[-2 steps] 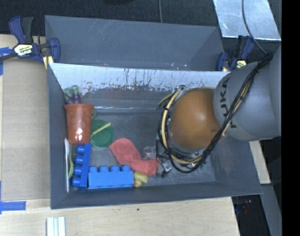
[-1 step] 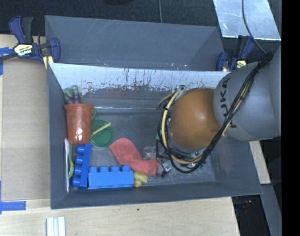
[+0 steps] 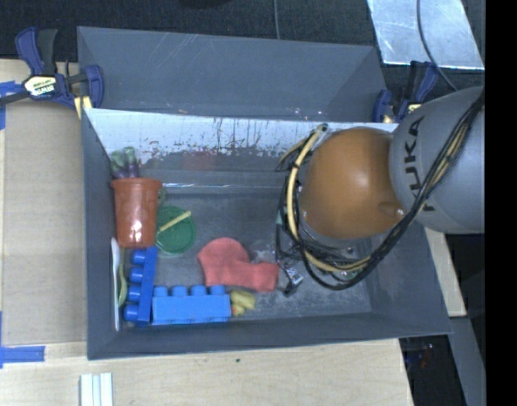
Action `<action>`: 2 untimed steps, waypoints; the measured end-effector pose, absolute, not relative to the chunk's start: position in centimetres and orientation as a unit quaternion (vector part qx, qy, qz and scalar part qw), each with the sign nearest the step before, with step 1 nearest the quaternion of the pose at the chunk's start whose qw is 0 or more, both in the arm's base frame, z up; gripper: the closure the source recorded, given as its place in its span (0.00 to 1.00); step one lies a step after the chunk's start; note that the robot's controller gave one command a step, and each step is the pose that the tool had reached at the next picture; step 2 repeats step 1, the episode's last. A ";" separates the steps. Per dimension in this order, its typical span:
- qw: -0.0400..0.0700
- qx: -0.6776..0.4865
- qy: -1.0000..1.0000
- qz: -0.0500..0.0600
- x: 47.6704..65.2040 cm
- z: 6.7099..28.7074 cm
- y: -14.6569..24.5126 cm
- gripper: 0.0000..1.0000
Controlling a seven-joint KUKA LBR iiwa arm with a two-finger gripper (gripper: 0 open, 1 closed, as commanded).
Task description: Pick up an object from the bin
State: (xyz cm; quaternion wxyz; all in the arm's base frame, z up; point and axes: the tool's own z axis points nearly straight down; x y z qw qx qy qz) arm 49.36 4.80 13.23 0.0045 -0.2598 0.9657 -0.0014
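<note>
Table: one dark table top (image 3: 241, 7) lies behind the bin.
Bin: one grey metal bin (image 3: 233, 74) with sloping walls. Its back wall has thin red-brown streaks (image 3: 216, 138).
Bin floor: grey and flat (image 3: 233, 210), bare in the middle and at the back. All the toys lie on the left and along the front.
Arm: one big grey arm (image 3: 444, 167) comes in from the right, over the right half of the bin.
Cover: one round orange cover (image 3: 347, 184) sits on the arm's wrist. Black and yellow cables (image 3: 294, 180) loop around it.
Blue bricks: two. One long brick (image 3: 190, 304) lies along the front wall. The other brick (image 3: 138, 284) lies along the left wall. They meet in the front left corner.
Pink lump: one soft pink and red lump (image 3: 228, 265), near the front, in the middle of the bin.
Cup: one orange-red cup (image 3: 137, 210) by the left wall, behind the bricks. Green leafy bits (image 3: 123, 161) poke out at its back end.
Green disc: one round green thing (image 3: 175, 231), just beside the cup, with a pale line across it.
Yellow bit: one small yellow piece (image 3: 241, 301), between the long brick and the pink lump.
Pincer: one gripper (image 3: 287, 279), low in the bin under the orange cover, right at the red end of the pink lump. I cannot tell if it is spread or pressed together, or if it pinches the lump.
</note>
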 end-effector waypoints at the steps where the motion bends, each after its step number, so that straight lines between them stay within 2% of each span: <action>1: 0.002 -0.260 0.966 -0.001 49.3 20.8 3.7 1.00; 2: 0.002 -0.260 0.966 -0.001 49.3 20.8 3.7 1.00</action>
